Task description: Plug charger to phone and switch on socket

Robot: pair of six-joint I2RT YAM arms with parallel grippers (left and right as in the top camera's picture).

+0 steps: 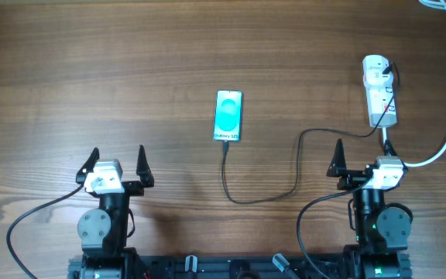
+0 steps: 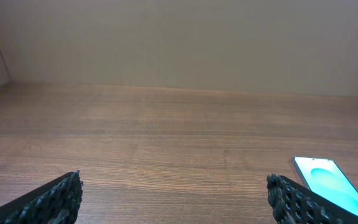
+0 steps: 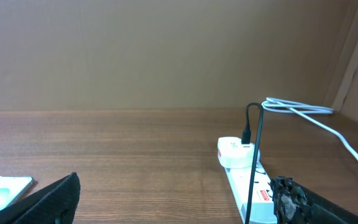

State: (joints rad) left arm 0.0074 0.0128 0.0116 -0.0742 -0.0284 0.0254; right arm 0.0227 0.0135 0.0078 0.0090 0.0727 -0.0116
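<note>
Quick rundown: both arms are parked raised at the near edge of the table [image 1: 169,46], folded back over their bases with the wrists pointed toward the far side. The left gripper [image 1: 117,159] is spread wide and nothing is held between its fingers [image 2: 51,200]; only bare wood is seen in the gap from the left wrist view. The right gripper [image 1: 361,159] is spread wide too, with nothing pinched, though from overhead its outer finger is partly lost against the cabling.

The phone [image 1: 228,116] is laid flat around the middle of the table, screen up and lit teal, with white text along its near short edge. It's kept well apart from both grippers.

The charger [image 1: 262,201] is seen touching that near short edge with its tip, but whether it's fully seated can't be told at this size. From there the cable is looped toward the near edge, swung right, run up and across just in front of the right gripper, and led to the socket [image 1: 379,93] at the far right.

A white adapter [image 3: 235,151] is plugged into the socket's far end, with the black cable rising out of it. Red marks are visible on the socket, but the switch position can't be made out. A thick white cord [image 1: 440,155] is curved beside the right gripper and run up the right side.
</note>
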